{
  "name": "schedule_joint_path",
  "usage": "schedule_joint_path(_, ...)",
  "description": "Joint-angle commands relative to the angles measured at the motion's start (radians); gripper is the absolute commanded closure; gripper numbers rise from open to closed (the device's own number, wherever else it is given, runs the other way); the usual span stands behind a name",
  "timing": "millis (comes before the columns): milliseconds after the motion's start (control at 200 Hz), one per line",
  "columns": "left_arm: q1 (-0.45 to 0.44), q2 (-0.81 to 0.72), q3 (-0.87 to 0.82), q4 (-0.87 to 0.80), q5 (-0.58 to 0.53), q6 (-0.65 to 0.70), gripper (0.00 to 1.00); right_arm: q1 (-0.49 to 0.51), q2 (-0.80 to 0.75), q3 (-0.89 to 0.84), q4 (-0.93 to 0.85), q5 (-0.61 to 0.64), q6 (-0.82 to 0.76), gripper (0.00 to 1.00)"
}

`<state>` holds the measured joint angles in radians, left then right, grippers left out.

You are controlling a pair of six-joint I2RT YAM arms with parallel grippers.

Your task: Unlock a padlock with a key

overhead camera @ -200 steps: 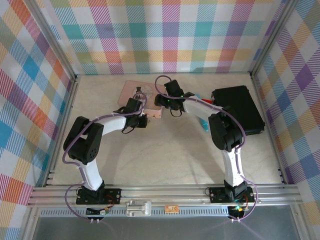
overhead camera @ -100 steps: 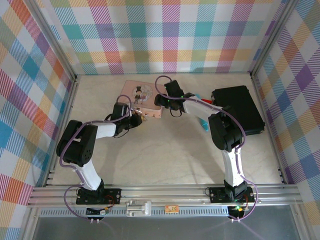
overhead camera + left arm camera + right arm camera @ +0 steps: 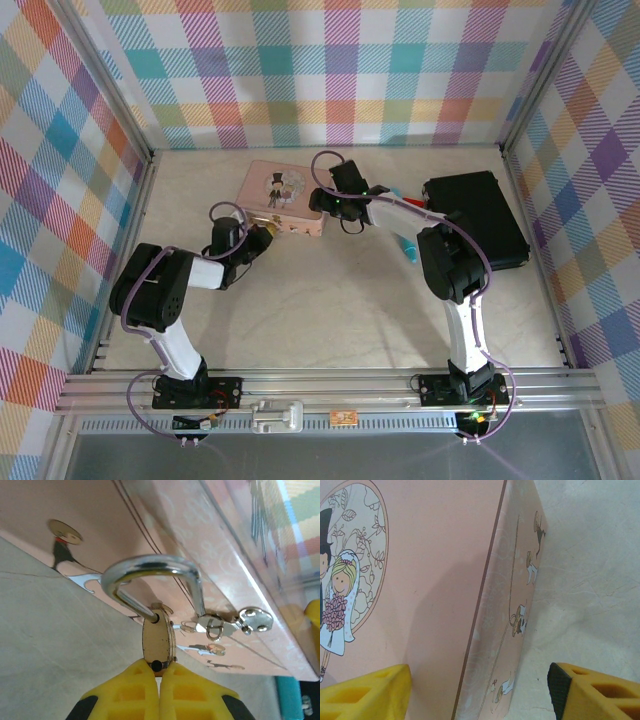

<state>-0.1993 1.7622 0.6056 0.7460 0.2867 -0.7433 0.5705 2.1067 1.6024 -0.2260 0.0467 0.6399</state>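
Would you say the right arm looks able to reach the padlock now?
Probably yes: the right gripper, open, straddles an edge of the pink tin nearby, though the left gripper clamps the padlock.

This looks like a robotics lab test cell rather than a home or shop. A pale table (image 3: 330, 320) is boxed in by an aluminium frame (image 3: 330, 385) hung with checked cloth walls (image 3: 340, 70). The left arm (image 3: 165, 290) and the right arm (image 3: 455, 265), trailing purple cables (image 3: 322, 160), are bolted to that frame at the near edge.
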Motion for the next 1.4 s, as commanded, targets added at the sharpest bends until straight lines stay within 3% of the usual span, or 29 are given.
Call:
schedule_joint_path(0,0.023,-0.042,-0.032,0.157,-0.02,-0.065,1.0,-0.009,-0.019,-0.019,-0.046,0.003,0.001,0.28)
schedule_joint_path(250,0.02,-0.152,-0.086,0.075,0.023,-0.073,1.0,-0.014,-0.059,-0.017,-0.043,-0.012,-0.024,0.25)
schedule_joint_path(465,0.006,-0.367,-0.134,-0.192,0.022,-0.011,1.0,-0.018,-0.148,-0.047,-0.057,-0.015,-0.089,0.18)
schedule_joint_path(620,-0.05,-0.53,-0.122,-0.446,-0.014,0.068,1.0,-0.021,-0.248,-0.111,-0.068,-0.014,-0.124,0.14)
schedule_joint_path(795,-0.161,-0.591,-0.101,-0.584,-0.037,0.081,1.0,-0.021,-0.366,-0.218,-0.102,-0.008,-0.168,0.07)
schedule_joint_path(915,-0.287,-0.581,-0.093,-0.614,-0.12,0.086,1.0,-0.021,-0.457,-0.33,-0.121,0.046,-0.201,0.0)
schedule_joint_path(1035,-0.383,-0.511,-0.089,-0.568,-0.162,0.062,1.0,-0.021,-0.539,-0.416,-0.161,0.092,-0.232,0.01)
schedule_joint_path(1395,-0.482,-0.186,-0.007,-0.361,-0.158,0.02,1.0,-0.024,-0.69,-0.59,-0.175,0.207,-0.306,0.01)
